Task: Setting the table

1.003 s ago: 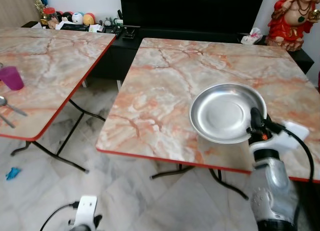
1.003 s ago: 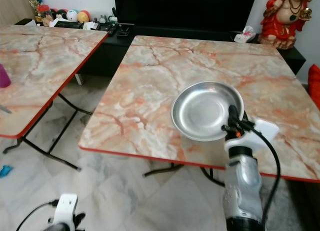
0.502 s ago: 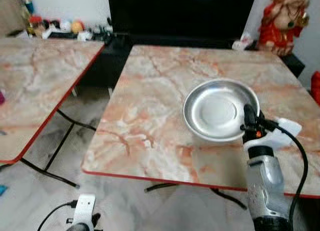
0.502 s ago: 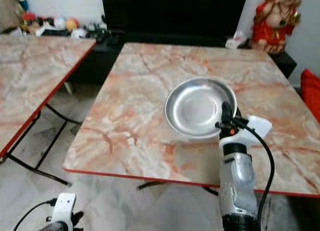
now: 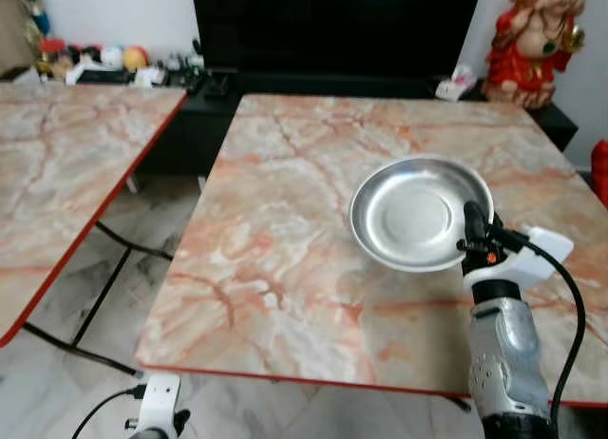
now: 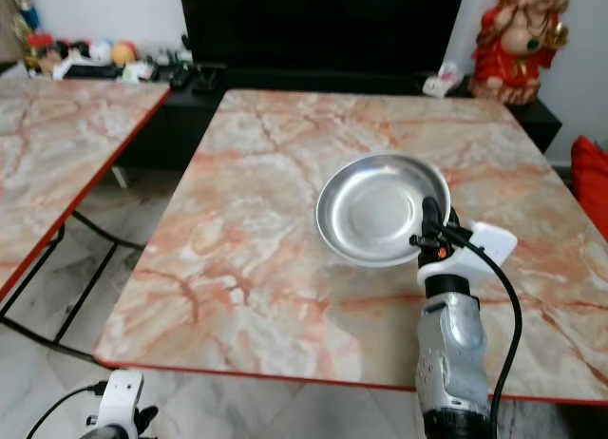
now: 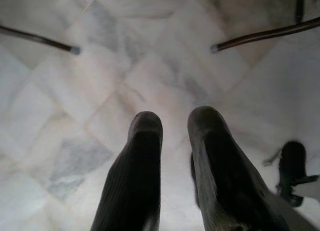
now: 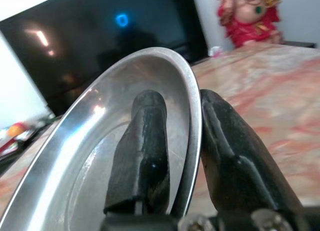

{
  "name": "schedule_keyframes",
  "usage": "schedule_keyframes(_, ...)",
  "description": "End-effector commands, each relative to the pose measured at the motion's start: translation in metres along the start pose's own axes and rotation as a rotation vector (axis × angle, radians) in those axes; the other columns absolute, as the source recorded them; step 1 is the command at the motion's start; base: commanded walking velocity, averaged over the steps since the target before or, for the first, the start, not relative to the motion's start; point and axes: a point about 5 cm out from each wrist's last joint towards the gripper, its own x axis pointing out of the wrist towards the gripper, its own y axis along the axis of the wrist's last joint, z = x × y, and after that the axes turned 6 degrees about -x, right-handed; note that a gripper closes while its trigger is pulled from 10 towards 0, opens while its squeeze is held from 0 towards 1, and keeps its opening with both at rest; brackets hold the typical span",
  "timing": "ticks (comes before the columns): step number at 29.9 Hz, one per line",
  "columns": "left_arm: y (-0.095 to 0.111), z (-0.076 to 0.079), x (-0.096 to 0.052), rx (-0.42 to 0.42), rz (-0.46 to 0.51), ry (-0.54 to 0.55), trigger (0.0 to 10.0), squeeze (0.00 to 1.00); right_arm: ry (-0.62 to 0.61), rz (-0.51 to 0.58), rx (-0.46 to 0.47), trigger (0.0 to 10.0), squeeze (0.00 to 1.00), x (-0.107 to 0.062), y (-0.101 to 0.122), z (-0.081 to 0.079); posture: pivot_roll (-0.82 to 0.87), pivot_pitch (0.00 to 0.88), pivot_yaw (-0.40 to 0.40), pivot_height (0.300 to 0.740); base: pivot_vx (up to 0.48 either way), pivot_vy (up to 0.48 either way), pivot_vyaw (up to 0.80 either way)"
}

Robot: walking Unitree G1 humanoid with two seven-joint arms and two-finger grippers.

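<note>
A pink-veined marble surface with a red edge (image 5: 285, 258) spreads ahead. Above its right-hand part hangs the round shiny steel plate (image 5: 418, 211), tilted, just forward of the right gripper (image 5: 472, 232), whose jaws pinch its near rim. The left gripper (image 7: 172, 141) hangs over the floor, jaws slightly parted, holding nothing.

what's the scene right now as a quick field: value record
held item: steel plate, tilted, above the table, not set down
right gripper: shut on the plate's rim, one finger inside, one outside
left gripper: hangs low over the floor, fingers slightly apart, holding nothing
surface: marble-pattern table with red edge
second table: to the robot's left
background: dark TV screen, red figurine
</note>
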Motion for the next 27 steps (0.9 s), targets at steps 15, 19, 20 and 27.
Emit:
schedule_keyframes(15, -0.005, 0.001, -0.001, -0.007, -0.022, -0.009, 10.0, 0.00, -0.106, -0.037, -0.054, 10.0, 0.00, -0.007, 0.004, 0.031, 0.05, 0.000, -0.012, 0.740, 0.000, 0.000, 0.00)
schedule_keyframes(19, -0.006, 0.001, -0.001, -0.007, -0.025, -0.010, 10.0, 0.00, -0.150, -0.102, -0.054, 10.0, 0.00, -0.018, -0.005, 0.042, 0.04, 0.000, -0.012, 0.740, 0.000, 0.000, 0.00)
schedule_keyframes(20, -0.007, 0.001, -0.001, -0.007, -0.026, -0.011, 10.0, 0.00, -0.161, -0.124, -0.034, 10.0, 0.00, -0.021, -0.008, 0.045, 0.04, 0.000, -0.010, 0.740, 0.000, 0.000, 0.00)
schedule_keyframes(27, -0.007, 0.002, -0.001, 0.006, -0.029, -0.017, 10.0, 0.00, -0.150, -0.226, -0.009, 10.0, 0.00, -0.032, -0.021, 0.049, 0.04, 0.002, -0.013, 0.740, 0.000, 0.000, 0.00)
